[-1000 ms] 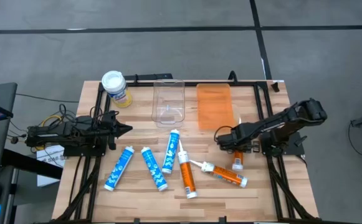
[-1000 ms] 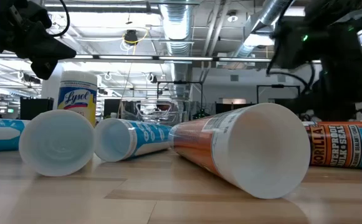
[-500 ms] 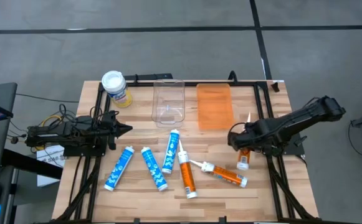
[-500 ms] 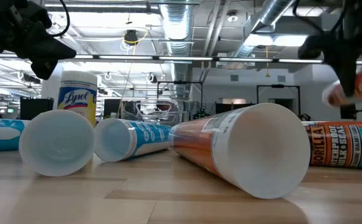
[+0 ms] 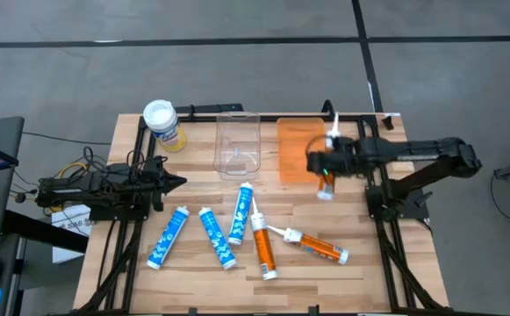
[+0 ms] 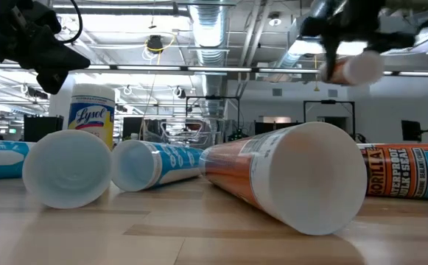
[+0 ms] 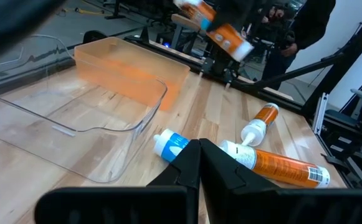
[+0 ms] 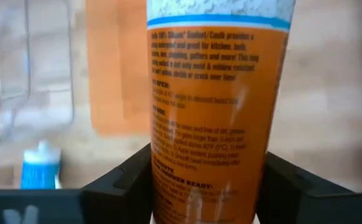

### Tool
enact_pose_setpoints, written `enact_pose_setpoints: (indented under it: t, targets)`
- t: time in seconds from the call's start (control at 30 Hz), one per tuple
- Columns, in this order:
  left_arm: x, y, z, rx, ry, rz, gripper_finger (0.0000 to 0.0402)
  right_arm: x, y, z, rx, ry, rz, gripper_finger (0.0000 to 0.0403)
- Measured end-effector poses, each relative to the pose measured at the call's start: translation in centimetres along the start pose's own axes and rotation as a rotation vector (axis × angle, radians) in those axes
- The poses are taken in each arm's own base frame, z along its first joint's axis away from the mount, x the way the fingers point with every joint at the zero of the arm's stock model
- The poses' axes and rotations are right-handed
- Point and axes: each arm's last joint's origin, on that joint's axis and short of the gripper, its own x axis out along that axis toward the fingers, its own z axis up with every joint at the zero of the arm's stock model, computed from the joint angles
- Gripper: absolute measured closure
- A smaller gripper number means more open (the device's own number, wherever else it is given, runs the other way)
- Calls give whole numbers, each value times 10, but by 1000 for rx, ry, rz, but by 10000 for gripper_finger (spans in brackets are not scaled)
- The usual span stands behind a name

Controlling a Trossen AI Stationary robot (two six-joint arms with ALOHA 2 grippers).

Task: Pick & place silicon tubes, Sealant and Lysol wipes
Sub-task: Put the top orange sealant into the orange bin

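My right gripper (image 5: 323,164) is shut on an orange sealant tube (image 5: 328,162) held in the air over the right edge of the orange bin (image 5: 298,149); the tube also shows in the low view (image 6: 350,69). Two more orange tubes (image 5: 262,241) (image 5: 318,247) and three blue silicone tubes (image 5: 168,237) (image 5: 217,237) (image 5: 241,213) lie on their sides on the table. The Lysol wipes canister (image 5: 162,123) stands upright at the far left. My left gripper (image 5: 177,183) waits shut at the table's left side, touching nothing. My right gripper pinches the orange tube's body (image 8: 215,155) about mid-length between its two fingers (image 8: 121,180). The fingers come down from above and lie across the tube. The tube is lifted clear, roughly level, its white nozzle (image 5: 332,133) toward the far edge.
A clear plastic bin (image 5: 238,145) stands beside the orange bin at the table's far middle. A black frame (image 5: 360,118) runs along the table's far and side edges. Bare wood (image 5: 360,237) lies at the right, near the front edge.
My right gripper has lifted the orange tube off the table at the right and carried it up, toward the far edge and leftward, to above the orange bin's right edge. The tube has gone from lying on the wood to hanging clear. The left arm has kept still.
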Motion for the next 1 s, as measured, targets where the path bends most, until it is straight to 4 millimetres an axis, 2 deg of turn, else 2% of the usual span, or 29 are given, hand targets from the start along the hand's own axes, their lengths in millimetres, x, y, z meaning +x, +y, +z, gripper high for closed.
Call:
enact_pose_setpoints:
  t: [0.23,0.4,0.53,1.0]
  targets:
    - [0,0,0,-22,0,0,402,43,20,62,-63,-56,-39,204]
    - [0,0,0,-44,0,-1,402,78,26,89,-104,-21,-83,208]
    - [0,0,0,-44,0,-1,402,103,30,91,-136,23,-148,206]
    - [0,0,0,-65,1,-4,402,166,40,80,-191,83,-331,192]
